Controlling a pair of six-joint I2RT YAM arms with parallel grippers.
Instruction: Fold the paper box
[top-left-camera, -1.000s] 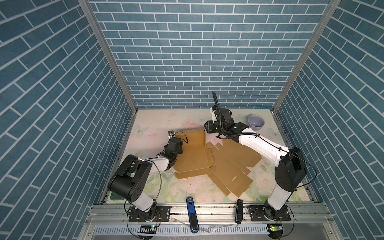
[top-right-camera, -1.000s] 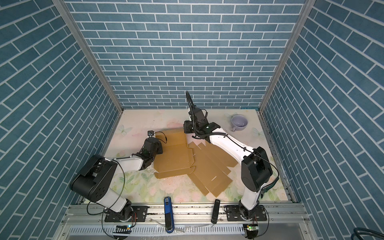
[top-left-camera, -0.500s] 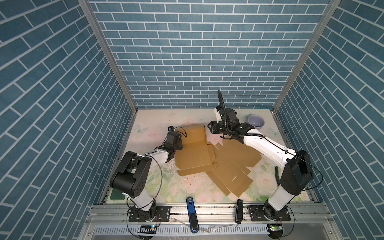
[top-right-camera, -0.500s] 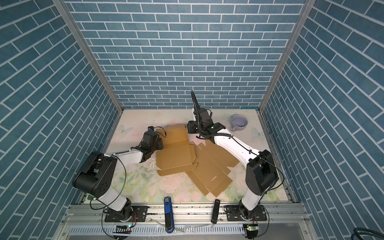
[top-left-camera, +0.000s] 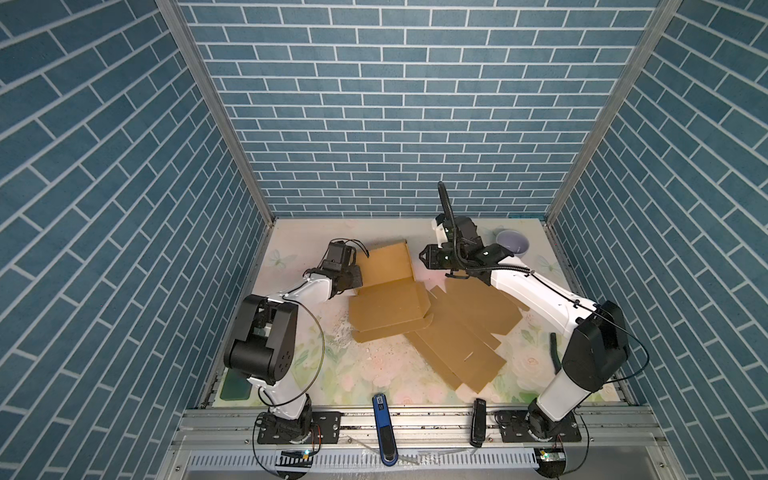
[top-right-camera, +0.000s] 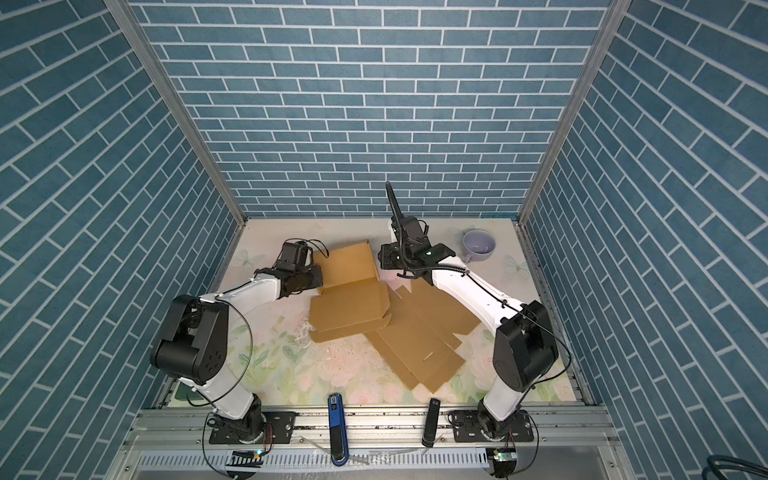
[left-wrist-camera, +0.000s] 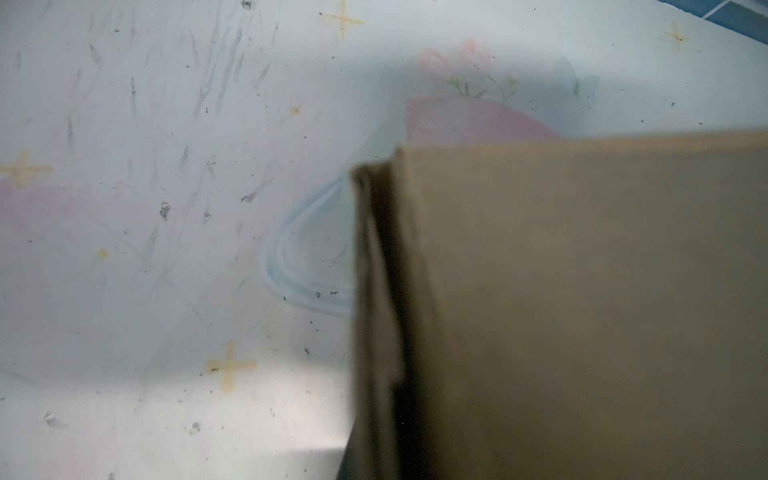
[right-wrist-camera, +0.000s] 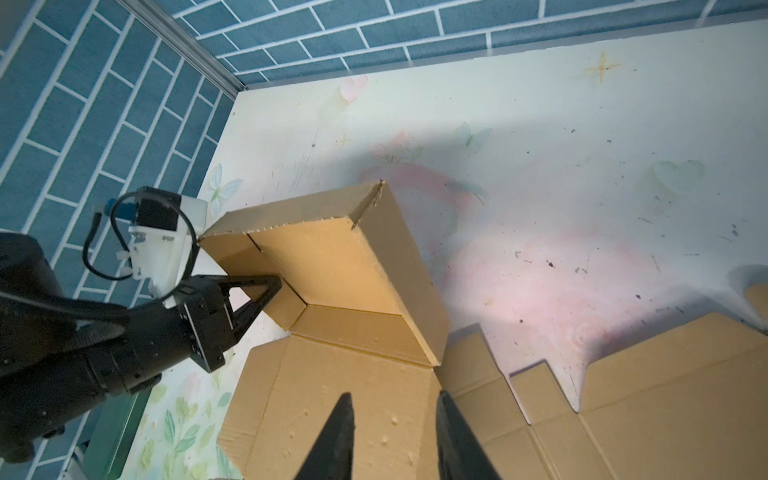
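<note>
Top views both show, nearest on the desk (top-left-camera: 299, 374), a spare flat sheet (top-left-camera: 465, 332) at right, its corner tucked under the paper box (top-left-camera: 386, 307). That box lies mid-desk, long axis near to far, its far panel tilted up on a left-right hinge. The left end effector (top-left-camera: 355, 277), pressed together, seems to pinch the panel's left flap, so it is the closer arm. The right end effector (right-wrist-camera: 394, 401), spread and empty, hangs just right of the panel. Farthest right sits a cup (top-left-camera: 513, 243).

The paper box (top-right-camera: 349, 309) lies on the surface (top-right-camera: 282, 365) — far panel raised, left end effector (top-right-camera: 319, 277) at its left edge, right end effector (top-right-camera: 381, 258) just right of it.
</note>
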